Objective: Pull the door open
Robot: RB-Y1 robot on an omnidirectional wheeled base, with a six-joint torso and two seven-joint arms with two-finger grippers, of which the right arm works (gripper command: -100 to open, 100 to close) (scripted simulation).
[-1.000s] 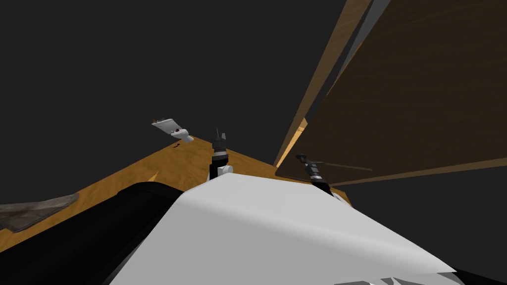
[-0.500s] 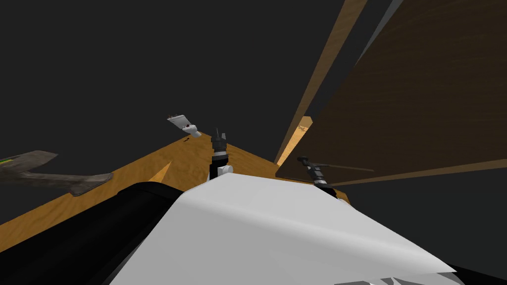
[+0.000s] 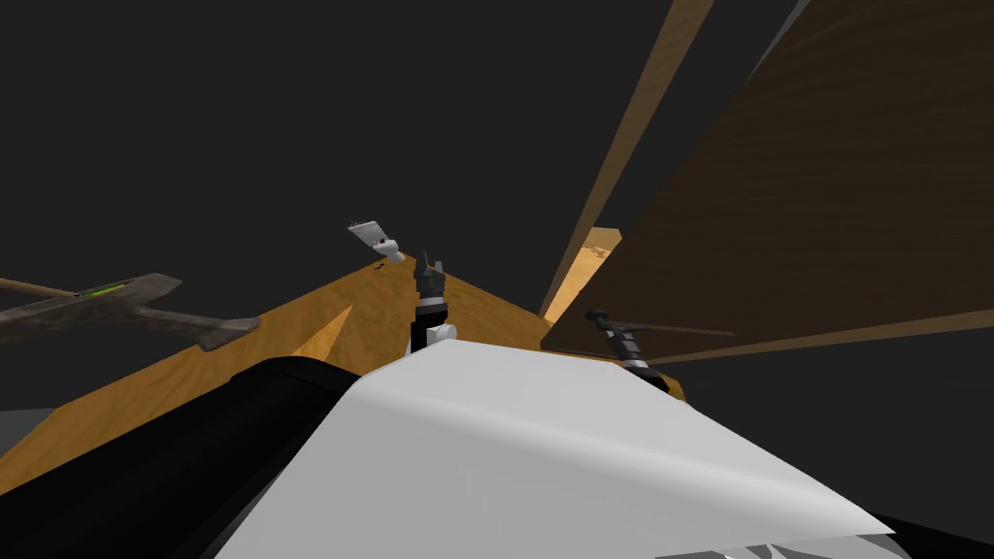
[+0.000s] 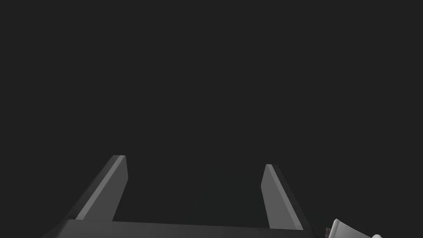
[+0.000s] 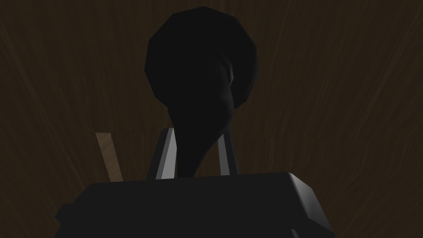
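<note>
The door [image 3: 796, 213] is a dark brown wood-grain leaf on my right, swung away from its lighter wooden frame [image 3: 631, 146]. Its dark lever handle [image 5: 202, 82], with a round rose, runs down between my right gripper's fingers. My right gripper [image 5: 196, 134] is shut on that handle, right against the door face [image 5: 330, 103]. The head view places this gripper [image 3: 597, 317] at the door's lower near edge. My left gripper [image 3: 433, 262] is held up ahead of me, away from the door. Its fingers stand open with nothing between them [image 4: 194, 161].
An orange wood floor [image 3: 291, 330] stretches ahead and to the left. A small white fixture [image 3: 377, 240] stands at its far end. A flat grey-brown object [image 3: 126, 306] lies at the left. A lit strip of floor [image 3: 582, 277] shows between frame and door.
The gap between door and frame has widened. My view has moved back: the white fixture drifted right and the grey-brown object came further in from the left. My right gripper kept hold of the handle.
</note>
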